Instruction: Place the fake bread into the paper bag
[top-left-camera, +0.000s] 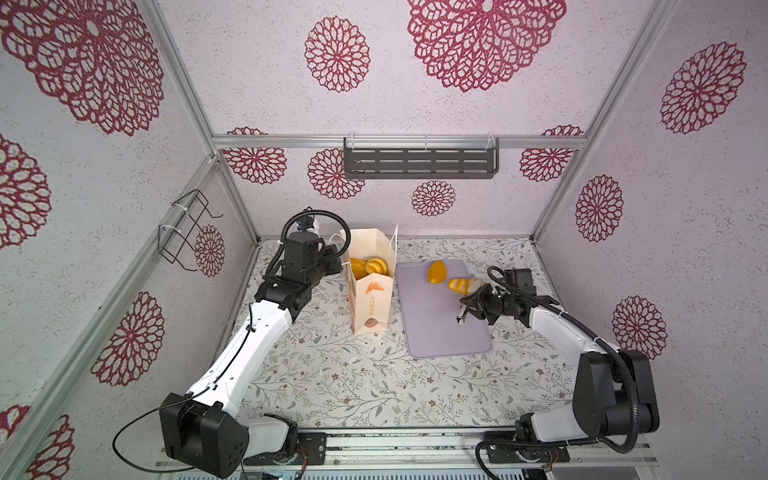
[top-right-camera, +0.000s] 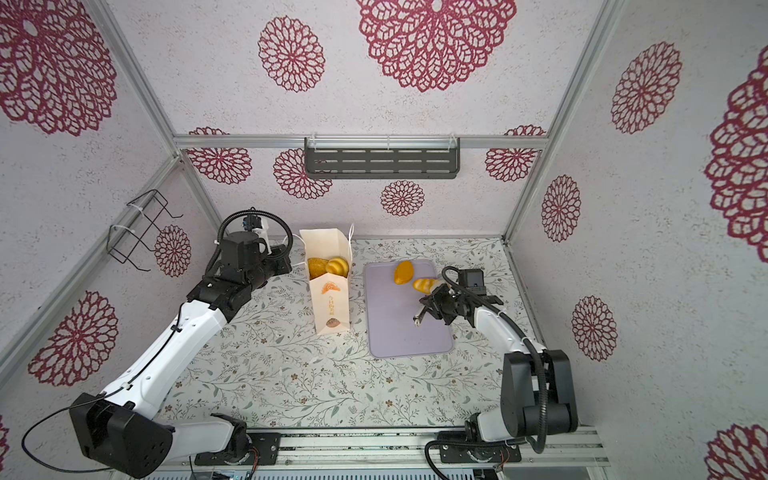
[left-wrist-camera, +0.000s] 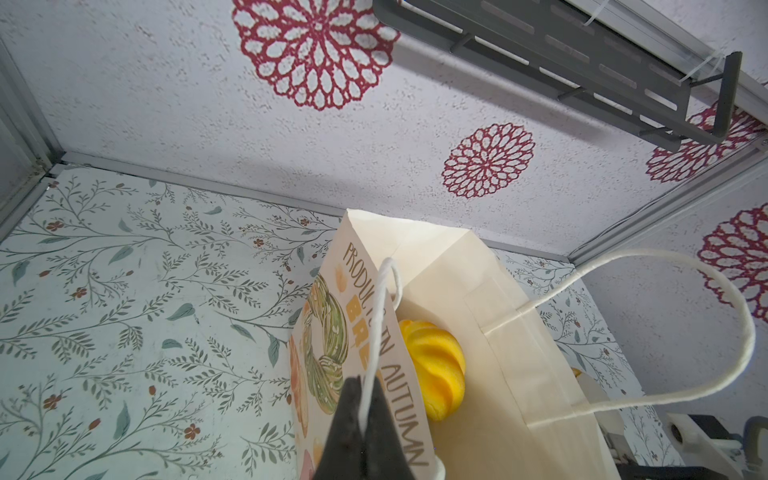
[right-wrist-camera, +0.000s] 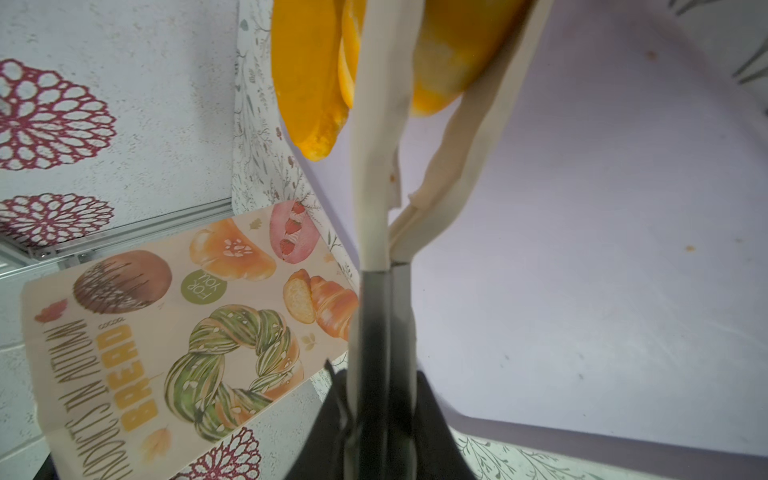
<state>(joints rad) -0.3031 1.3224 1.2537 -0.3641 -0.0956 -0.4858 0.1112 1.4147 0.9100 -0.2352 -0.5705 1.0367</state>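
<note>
The paper bag (top-left-camera: 371, 297) stands upright left of centre in both top views, its mouth open, with two fake breads (top-left-camera: 377, 266) lying inside. My left gripper (left-wrist-camera: 365, 399) is shut on the bag's white cord handle (left-wrist-camera: 384, 299) at the rim, and a ribbed yellow roll (left-wrist-camera: 434, 370) shows inside the bag. My right gripper (right-wrist-camera: 376, 374) is shut on the handle of cream tongs (right-wrist-camera: 374, 166). The tong arms sit around a ribbed yellow roll (right-wrist-camera: 446, 58) on the lilac tray (top-left-camera: 440, 336). An orange oval bread (top-left-camera: 437, 272) lies beside that roll (top-left-camera: 456, 285).
A grey slotted shelf (top-left-camera: 419, 162) hangs on the back wall and a black wire rack (top-left-camera: 187, 232) on the left wall. The tray (top-right-camera: 407, 336) lies right of the bag (top-right-camera: 330, 303) on the floral table cover, close to the right arm.
</note>
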